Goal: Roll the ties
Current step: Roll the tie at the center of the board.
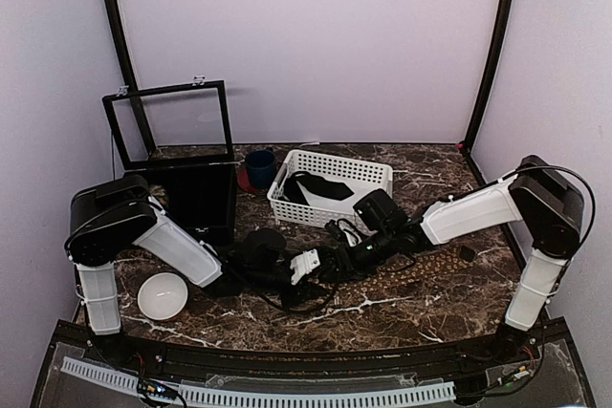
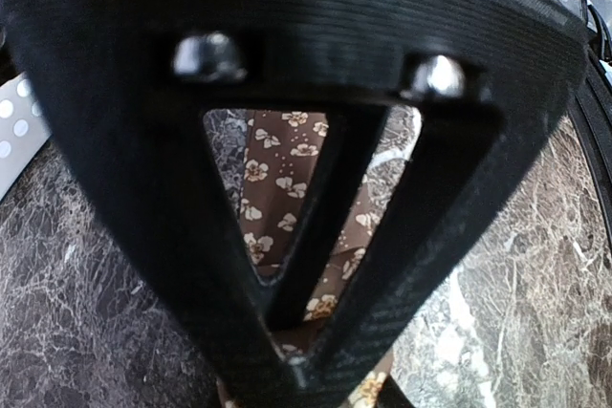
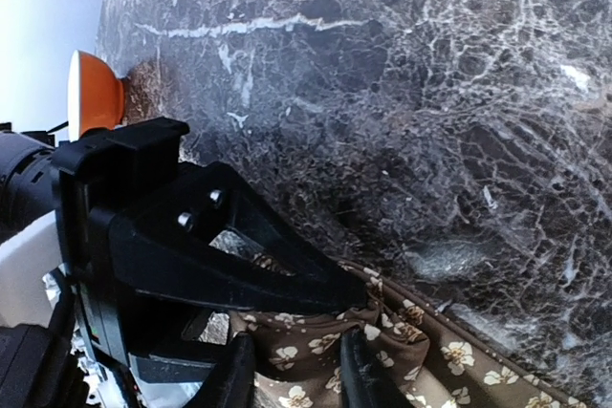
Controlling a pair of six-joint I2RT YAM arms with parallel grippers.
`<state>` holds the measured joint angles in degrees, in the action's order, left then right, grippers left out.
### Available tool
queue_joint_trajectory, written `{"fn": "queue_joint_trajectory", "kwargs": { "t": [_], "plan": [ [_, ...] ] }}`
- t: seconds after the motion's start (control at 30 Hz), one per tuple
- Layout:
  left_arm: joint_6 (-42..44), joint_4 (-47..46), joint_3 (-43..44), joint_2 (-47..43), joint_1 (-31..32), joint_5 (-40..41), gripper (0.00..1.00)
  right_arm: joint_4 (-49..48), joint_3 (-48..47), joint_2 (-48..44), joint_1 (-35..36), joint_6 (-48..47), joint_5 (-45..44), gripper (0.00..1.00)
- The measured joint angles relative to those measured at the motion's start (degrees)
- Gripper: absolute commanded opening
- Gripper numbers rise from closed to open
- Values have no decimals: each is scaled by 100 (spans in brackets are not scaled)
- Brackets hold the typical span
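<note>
A: How do the two white-and-black arms stand?
B: Both stretch low and inward; the left black two-finger gripper (image 1: 320, 263) meets the right black two-finger gripper (image 3: 292, 370) tip to tip, grips unclear.

Left arm (image 1: 177, 241), right arm (image 1: 473, 212): white links, black joints, black cables; black triangular fingers (image 2: 124, 188), 2 silver screws (image 2: 208, 56).

Brown tie (image 3: 430, 360), tan flower print, lying unrolled, partly bunched

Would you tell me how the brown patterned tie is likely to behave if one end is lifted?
Probably floppy: the tie bunches into soft folds. Likely light, being thin flat cloth. Its trailing length would probably drag across the marble table, not lift.
</note>
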<state>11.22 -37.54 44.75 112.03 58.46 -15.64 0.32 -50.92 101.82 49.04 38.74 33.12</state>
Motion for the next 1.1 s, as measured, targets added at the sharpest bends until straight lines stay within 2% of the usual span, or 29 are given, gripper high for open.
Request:
{"fn": "queue_joint_trajectory", "kwargs": {
  "t": [0.07,0.17,0.2,0.3,0.33,0.4,0.53,0.67,0.9,1.1],
  "plan": [
    [2,2,0,0,0,2,29,114,-74,33,4,-66,-59,43],
    [9,2,0,0,0,2,29,179,-96,50,26,-90,-160,40],
    [11,2,0,2,0,2,29,190,-103,50,37,-94,-177,34],
    [13,0,0,0,0,2,30,221,-157,85,94,-61,-234,6],
    [13,0,0,-2,-2,4,31,225,-170,103,103,-96,-234,0],
    [15,17,-2,-31,-15,0,35,219,-181,103,101,-46,-214,0],
    [4,-55,-83,-44,-59,-28,59,26,-90,96,94,-17,-164,0],
    [-22,-376,-382,-127,-131,-39,78,-490,291,-7,4,103,33,0],
    [-291,-1729,-918,101,-116,-129,81,-1412,802,-35,-186,433,442,0],
    [-503,-2896,-798,780,153,28,80,-1963,1045,-35,-275,686,656,0]
  ]
}}
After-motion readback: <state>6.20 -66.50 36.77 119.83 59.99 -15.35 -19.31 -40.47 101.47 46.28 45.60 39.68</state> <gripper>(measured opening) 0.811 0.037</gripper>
